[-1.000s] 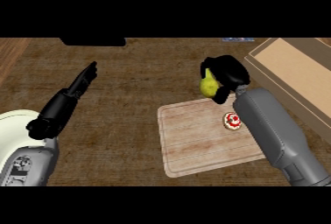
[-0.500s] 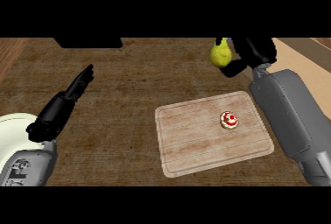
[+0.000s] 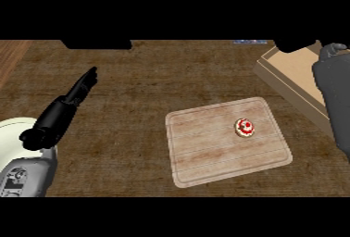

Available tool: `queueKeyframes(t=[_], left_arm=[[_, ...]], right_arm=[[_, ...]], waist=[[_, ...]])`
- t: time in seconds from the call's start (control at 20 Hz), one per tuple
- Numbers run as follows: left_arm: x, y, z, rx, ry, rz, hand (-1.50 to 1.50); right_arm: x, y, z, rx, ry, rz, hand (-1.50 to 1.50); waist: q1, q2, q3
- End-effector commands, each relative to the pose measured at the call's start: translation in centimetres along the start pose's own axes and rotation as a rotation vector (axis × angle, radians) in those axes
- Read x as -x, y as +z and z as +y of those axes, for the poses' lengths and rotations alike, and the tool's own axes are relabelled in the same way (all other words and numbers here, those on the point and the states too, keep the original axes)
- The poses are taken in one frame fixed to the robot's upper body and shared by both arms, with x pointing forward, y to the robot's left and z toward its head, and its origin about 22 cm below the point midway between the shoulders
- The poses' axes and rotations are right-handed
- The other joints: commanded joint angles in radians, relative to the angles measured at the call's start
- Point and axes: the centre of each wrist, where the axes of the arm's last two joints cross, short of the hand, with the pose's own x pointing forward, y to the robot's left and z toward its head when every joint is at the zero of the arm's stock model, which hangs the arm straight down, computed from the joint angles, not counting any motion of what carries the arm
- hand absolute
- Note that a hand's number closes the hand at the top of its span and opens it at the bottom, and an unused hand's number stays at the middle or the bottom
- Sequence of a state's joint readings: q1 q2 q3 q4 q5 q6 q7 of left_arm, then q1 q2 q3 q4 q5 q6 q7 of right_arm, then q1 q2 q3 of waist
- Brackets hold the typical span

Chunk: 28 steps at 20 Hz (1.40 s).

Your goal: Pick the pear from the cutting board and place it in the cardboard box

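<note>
Your right robot hand [image 3: 298, 45] shows only as a dark shape at the far right corner of the desk [image 3: 137, 115], above the cardboard box [image 3: 292, 70]. You cannot tell whether it is clenched or released. The pear is hidden from you; nothing shows where it sits. The cutting board [image 3: 219, 148] lies right of the desk's middle, carrying a small red-and-white round thing [image 3: 245, 127]. Your left robot hand [image 3: 82, 85] rests released over the desk's left side, fingers straight.
</note>
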<state>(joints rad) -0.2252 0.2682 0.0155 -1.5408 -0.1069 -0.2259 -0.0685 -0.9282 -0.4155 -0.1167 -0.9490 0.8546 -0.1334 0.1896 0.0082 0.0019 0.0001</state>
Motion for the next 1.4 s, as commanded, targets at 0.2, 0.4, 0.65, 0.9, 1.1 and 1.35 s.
queueKeyframes(t=[0.2,0.4,0.65,0.9,1.1,1.35], left_arm=[[-0.3,-1.0,-0.9,0.018,0.004,-0.022,0.00],[0.0,-0.2,-0.4,0.021,-0.022,-0.024,0.00],[-1.6,-1.9,-0.9,0.020,-0.005,-0.043,0.00],[-0.9,-1.1,-0.1,0.033,-0.015,-0.022,0.00],[-1.4,-0.6,1.1,0.047,-0.004,-0.027,0.00],[0.6,-0.1,-0.3,0.026,0.005,-0.018,0.00]], right_arm=[[7.8,-3.0,-6.7,0.050,0.099,0.138,1.50],[11.8,-2.4,-6.8,-0.133,0.185,0.208,1.50],[14.7,-1.6,-6.2,-0.355,0.183,0.287,1.50],[18.2,0.1,-6.6,-0.493,0.228,0.297,1.50],[18.9,0.5,-6.6,-0.625,0.224,0.344,-1.50],[20.4,1.4,-7.0,-0.635,0.067,0.175,-1.50]], waist=[[0.014,0.008,0.000],[0.029,0.014,0.000],[0.040,0.021,0.002],[0.047,0.023,0.003],[0.046,0.016,0.002],[0.046,0.024,0.004]])
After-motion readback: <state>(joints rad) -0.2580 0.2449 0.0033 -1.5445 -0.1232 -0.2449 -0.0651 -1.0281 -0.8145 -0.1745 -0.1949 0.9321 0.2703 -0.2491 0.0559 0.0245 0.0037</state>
